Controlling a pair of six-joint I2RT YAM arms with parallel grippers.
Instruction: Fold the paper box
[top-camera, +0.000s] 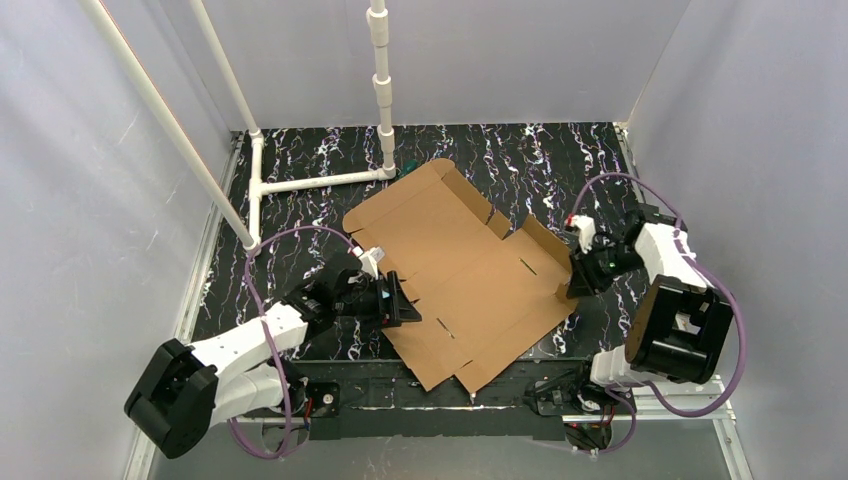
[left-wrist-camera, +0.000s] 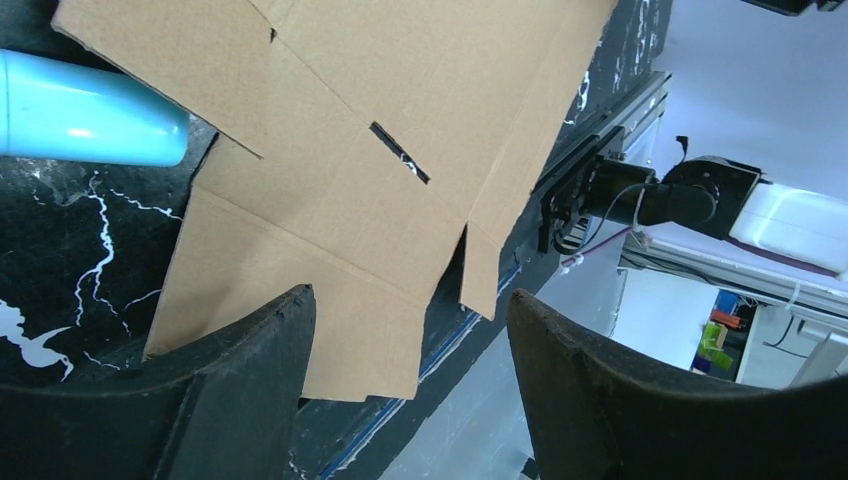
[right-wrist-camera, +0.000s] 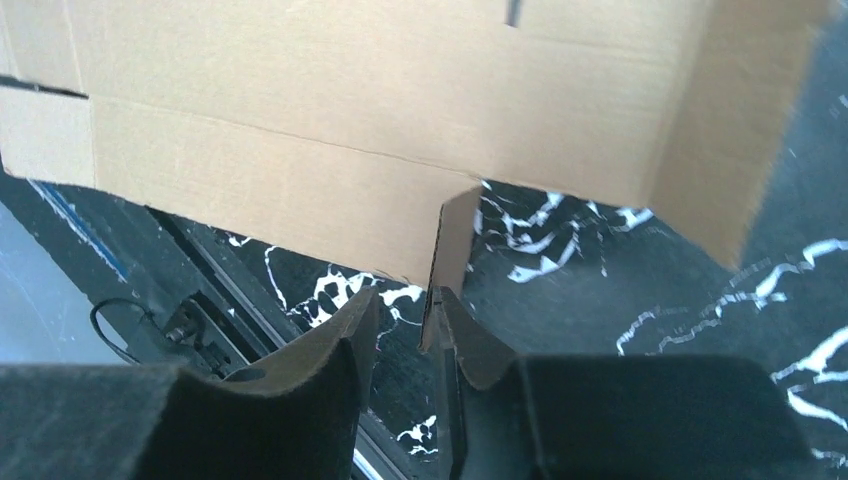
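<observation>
The paper box lies mostly flat as a brown cardboard sheet in the middle of the table, its right side flap raised. My left gripper is at the sheet's left edge, open wide. In the left wrist view the cardboard lies beyond the gripper, with nothing between the fingers. My right gripper is at the sheet's right edge. In the right wrist view a small upright flap leans on the right finger. A gap separates it from the left finger, so that gripper is open.
A white pipe frame stands at the back left. A teal cylinder lies partly under the cardboard's edge near my left gripper. The table's near edge and metal rail run under the sheet's front corner. Grey walls enclose the sides.
</observation>
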